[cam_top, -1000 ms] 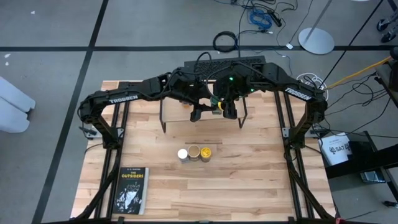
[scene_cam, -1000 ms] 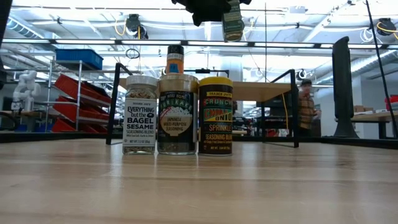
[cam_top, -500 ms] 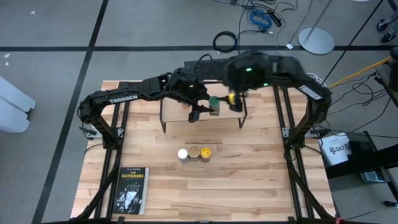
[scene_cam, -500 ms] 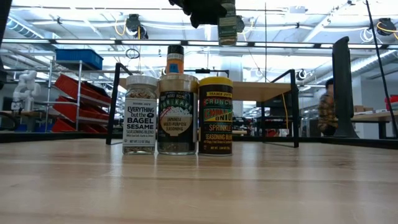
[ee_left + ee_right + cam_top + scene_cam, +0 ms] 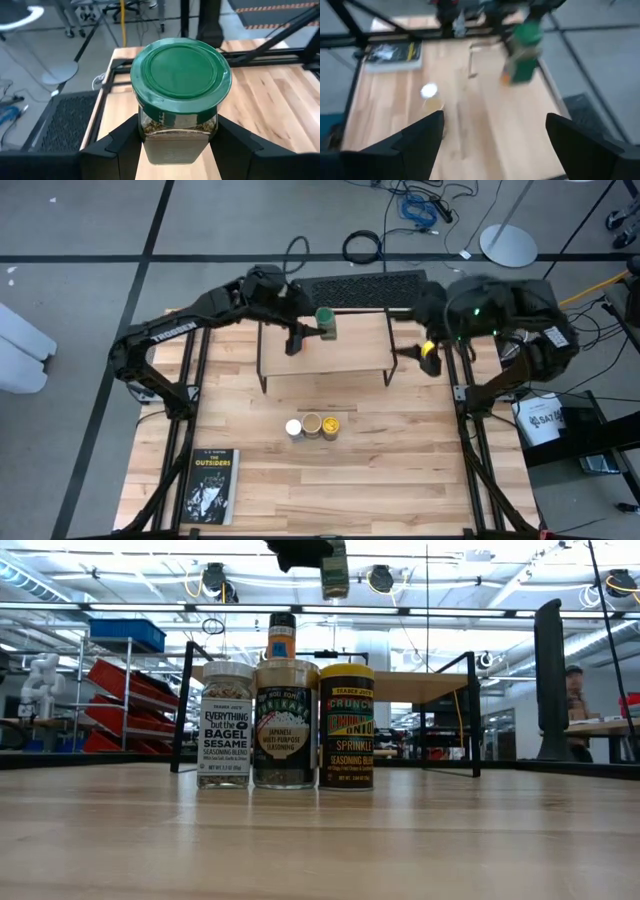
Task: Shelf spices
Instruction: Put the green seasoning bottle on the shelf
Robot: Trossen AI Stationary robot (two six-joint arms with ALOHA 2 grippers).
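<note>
My left gripper (image 5: pixel 316 328) is shut on the green-lidded jar (image 5: pixel 326 319) and carries it above the shelf (image 5: pixel 350 350), a light plank on thin black legs near the far edge. The low view shows this jar (image 5: pixel 334 568) high over the shelf. The black-lidded orange jar (image 5: pixel 281 635) stands on the plank. White-lidded (image 5: pixel 293 427), tan-lidded (image 5: pixel 312 425) and yellow-lidded (image 5: pixel 331 424) jars stand in a row on the table. My right gripper (image 5: pixel 422 352) is open, beside the shelf's right end. My left gripper pinches the green-lidded jar by its glass body (image 5: pixel 175 142), just under the lid, between the two fingers (image 5: pixel 125 147). The fingers come from the table's left side. The jar stands upright in the hold, lifted clear above the shelf.
A book (image 5: pixel 210 485) lies near the table's near left corner. Black frame rails (image 5: pixel 455 370) run along the left and right sides of the table. Bare wood lies between the jar row and the near edge (image 5: pixel 330 520).
My right gripper has drawn away from the green-lidded jar and swung toward the table's right edge. My left gripper has carried the jar toward the far edge and the table's left, a little higher, and kept it upright.
</note>
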